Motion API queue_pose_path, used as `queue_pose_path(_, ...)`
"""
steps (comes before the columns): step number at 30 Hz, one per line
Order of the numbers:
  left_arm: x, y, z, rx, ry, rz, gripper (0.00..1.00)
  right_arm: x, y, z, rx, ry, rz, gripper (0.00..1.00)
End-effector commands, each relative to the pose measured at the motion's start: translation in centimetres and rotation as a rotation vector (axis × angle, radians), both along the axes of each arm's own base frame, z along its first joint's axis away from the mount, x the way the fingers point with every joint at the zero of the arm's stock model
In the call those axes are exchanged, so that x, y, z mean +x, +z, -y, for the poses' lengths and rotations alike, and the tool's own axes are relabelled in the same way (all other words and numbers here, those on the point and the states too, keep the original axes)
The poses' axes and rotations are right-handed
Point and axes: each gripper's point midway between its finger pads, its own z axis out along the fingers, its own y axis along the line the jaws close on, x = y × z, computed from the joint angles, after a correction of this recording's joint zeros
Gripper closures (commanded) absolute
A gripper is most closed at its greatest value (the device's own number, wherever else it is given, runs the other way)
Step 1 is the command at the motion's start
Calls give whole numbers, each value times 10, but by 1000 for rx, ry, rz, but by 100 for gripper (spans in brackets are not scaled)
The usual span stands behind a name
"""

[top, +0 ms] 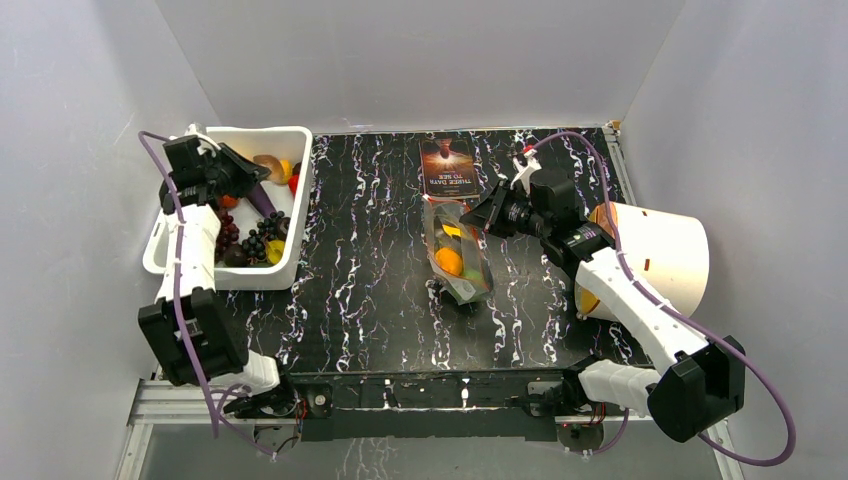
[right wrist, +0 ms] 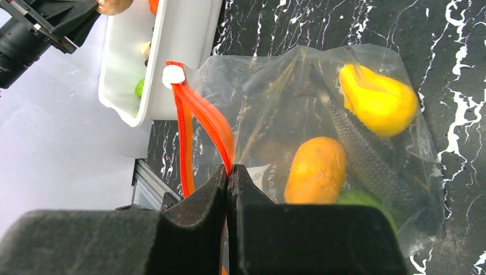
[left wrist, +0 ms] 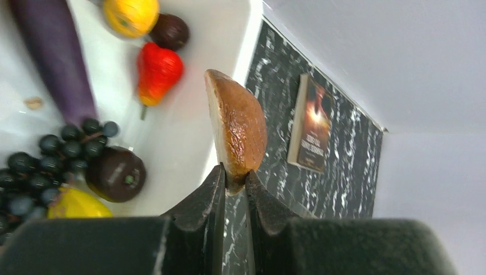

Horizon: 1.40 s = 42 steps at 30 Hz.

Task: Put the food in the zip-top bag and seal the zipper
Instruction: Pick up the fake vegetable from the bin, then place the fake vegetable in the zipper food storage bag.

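Left claw (left wrist: 235, 179) pinches brown bread (left wrist: 238, 123), tub (left wrist: 252, 40) beneath it; right claw (right wrist: 228, 173) is clamped on the zipper (right wrist: 207, 114), bag (right wrist: 286, 86) stretching ahead of it.

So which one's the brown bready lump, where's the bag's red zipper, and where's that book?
brown food piece (left wrist: 238, 129): left wrist view, middle of its crusty brown face.
zipper (right wrist: 209, 117): right wrist view, curved stretch of the red-orange strip.
book (top: 448, 165): top external view, middle of its dark cover.

Red-orange zipper (right wrist: 211, 117), clear zip-top bag (right wrist: 275, 91), brown food piece (left wrist: 238, 126), black white-veined table (top: 370, 300), white tub (top: 255, 275)
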Motion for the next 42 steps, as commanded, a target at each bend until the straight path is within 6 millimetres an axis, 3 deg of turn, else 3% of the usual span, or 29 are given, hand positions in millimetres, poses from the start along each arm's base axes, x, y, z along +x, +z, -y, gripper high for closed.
queue_pose_path(1,-23,20,47,-45,-127,27,100,-3,24,-9,58,36,47,100)
queue_pose_path(6,-40,46,95,-62,-255,96,100,5,37,-16,94,31,64,100)
queue_pose_path(13,-83,41,150,-92,-528,71,100,16,41,-20,115,9,68,100)
queue_pose_path(17,-103,49,178,-151,-645,101,100,21,41,-21,119,-1,58,100)
queue_pose_path(28,-141,63,244,-239,-842,160,100,37,37,-24,129,-66,17,100)
queue_pose_path(38,-177,86,302,-364,-989,203,100,34,31,-24,115,-65,0,100)
queue_pose_path(42,-180,82,315,-364,-1010,196,100,31,33,-25,133,-62,-3,100)
